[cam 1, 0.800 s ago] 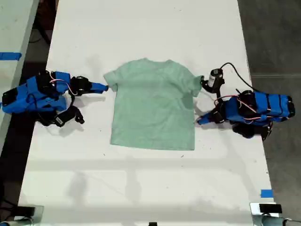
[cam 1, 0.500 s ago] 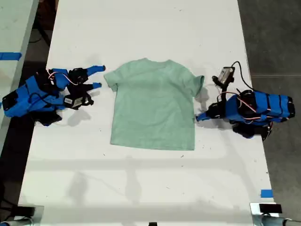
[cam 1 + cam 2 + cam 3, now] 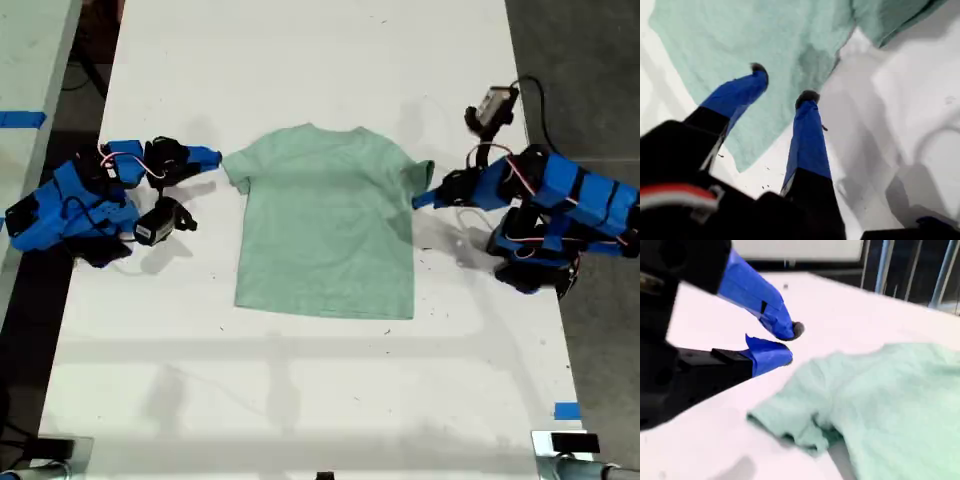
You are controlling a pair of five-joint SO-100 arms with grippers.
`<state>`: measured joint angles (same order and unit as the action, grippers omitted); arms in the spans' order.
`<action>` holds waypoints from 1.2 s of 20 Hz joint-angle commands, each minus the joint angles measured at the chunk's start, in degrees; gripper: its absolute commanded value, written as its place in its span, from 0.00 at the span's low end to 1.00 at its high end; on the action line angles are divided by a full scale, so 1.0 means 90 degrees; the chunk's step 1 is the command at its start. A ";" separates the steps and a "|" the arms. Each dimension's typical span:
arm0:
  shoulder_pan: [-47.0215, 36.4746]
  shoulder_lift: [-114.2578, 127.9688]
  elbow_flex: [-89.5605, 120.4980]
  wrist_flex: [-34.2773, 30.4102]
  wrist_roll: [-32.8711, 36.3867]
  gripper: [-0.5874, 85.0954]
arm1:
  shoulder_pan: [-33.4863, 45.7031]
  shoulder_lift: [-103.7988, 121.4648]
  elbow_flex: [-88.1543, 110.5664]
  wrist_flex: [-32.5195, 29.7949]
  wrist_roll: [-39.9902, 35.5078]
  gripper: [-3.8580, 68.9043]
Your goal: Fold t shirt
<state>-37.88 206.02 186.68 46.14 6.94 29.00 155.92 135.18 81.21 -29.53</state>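
The pale mint-green t shirt lies flat on the white table, neck toward the far edge. In the exterior view the arm on the right is raised. Its open first gripper hovers over the shirt's edge just below that sleeve. The first wrist view shows the blue fingers spread above the cloth, with nothing between them. The arm on the exterior view's left lies low. My second gripper sits just off the other sleeve. In the second wrist view its tips are slightly apart and empty, short of the sleeve.
Dark floor borders the table on both sides of the exterior view. A second table with blue tape stands at that view's left. A blue tape mark lies near the table's near corner on that view's right. Bare white table surrounds the shirt.
My first gripper has lifted and swung from beside the shirt's side edge up toward the sleeve. My second gripper pulled back from its sleeve, opened wide, then narrowed and pointed at the sleeve again.
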 commanded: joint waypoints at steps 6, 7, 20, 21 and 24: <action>-0.0908 0.0068 0.0244 -0.0615 0.1953 0.12 | 0.2959 -0.5488 -0.4189 -0.0078 -0.2227 0.40; -0.0889 0.0068 0.0244 -0.0586 0.1914 0.11 | 0.3252 -0.5625 -0.4209 -0.0088 -0.2383 0.40; -0.0947 0.0068 0.0244 -0.0547 0.1787 0.10 | 0.2598 -0.5566 -0.3945 -0.0293 -0.2109 0.03; -0.0996 0.0068 0.0244 -0.0518 0.1748 0.10 | 0.2236 -0.5488 -0.4541 0.0088 -0.1982 0.03; -0.1162 0.0068 0.0244 -0.0332 0.1514 0.10 | 0.0869 -0.6201 -0.6045 0.0205 -0.1729 0.03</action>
<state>-47.02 206.02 186.68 42.71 22.41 43.95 101.25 90.62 82.79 -47.02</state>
